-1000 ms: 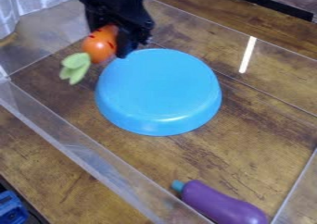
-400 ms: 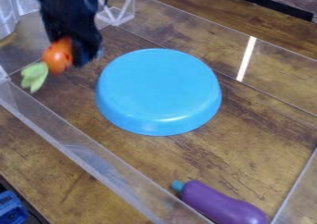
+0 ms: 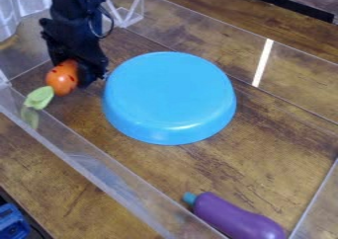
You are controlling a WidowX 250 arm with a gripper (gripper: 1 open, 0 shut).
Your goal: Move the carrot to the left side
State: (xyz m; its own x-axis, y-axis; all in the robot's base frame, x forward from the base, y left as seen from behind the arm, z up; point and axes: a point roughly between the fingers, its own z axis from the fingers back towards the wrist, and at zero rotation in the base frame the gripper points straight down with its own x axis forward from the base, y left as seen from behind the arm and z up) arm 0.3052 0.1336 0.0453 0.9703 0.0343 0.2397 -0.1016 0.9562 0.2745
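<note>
1. Camera view, change since the earlier frame: gripper and carrot have moved lower in the frame; plate and eggplant same spots.
2. Camera view, now:
   - Black robot gripper point(image 3: 77, 67) at upper left, reaching down from the top. Fingers closed on the carrot.
   - Small stubby orange toy carrot with light green leafy top point(image 3: 63, 78) at the gripper's lower end, clamped between the fingertips. Orange body up against the fingers, leafy top pointing down and toward the lower left, out past the hand. Carrot sits left of the plate, apart from it, near the clear wall. Can't tell if it touches the table.
   - Round blue plastic plate, smooth and glossy point(image 3: 169, 98), centre of view, right of the gripper.
   - Purple toy eggplant with green stem point(image 3: 235, 217), bottom right, lying at a slant, stem end toward upper left, well apart from the carrot.
   - Clear plastic wall point(image 3: 113, 182) runs diagonally along the left side.
   - Brown wood-grain table point(image 3: 185, 167) under everything.
   - White strip point(image 3: 263, 58) on clear plastic wall, upper right.
</note>
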